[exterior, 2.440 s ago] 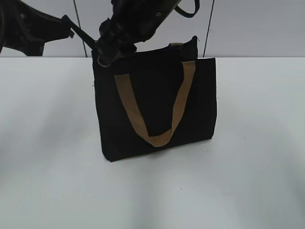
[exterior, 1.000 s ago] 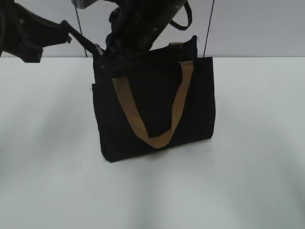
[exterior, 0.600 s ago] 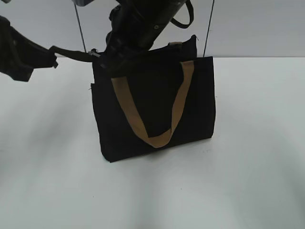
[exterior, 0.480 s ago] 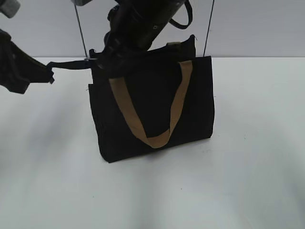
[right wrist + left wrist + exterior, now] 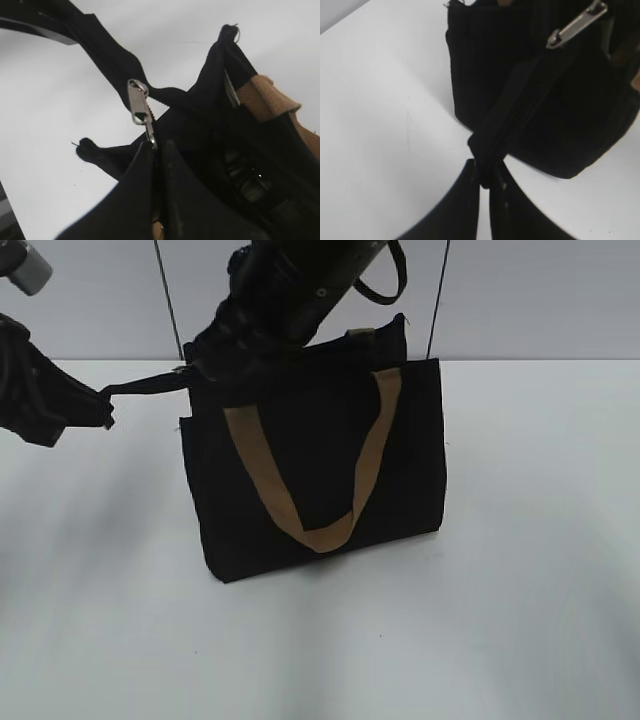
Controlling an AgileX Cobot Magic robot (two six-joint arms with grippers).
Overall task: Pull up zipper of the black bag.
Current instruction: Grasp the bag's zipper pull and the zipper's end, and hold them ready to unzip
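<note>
The black bag stands upright on the white table, its tan strap hanging down the front. My left gripper is left of the bag, shut on the free end of the zipper tape, which runs taut to the bag's top left corner. In the left wrist view the jaws pinch that tape, and the silvery pull shows further along. My right gripper is over the bag's top left corner. In the right wrist view its jaws are shut on the silvery pull, with the bag open behind.
The white table stretches around the bag. A grey wall with two thin dark vertical lines runs behind it. The right arm comes down from the top over the bag.
My left gripper has moved left and down, drawing the zipper tape out level and taut. The bag has shifted slightly left. The right gripper stays at the bag's top left corner.
</note>
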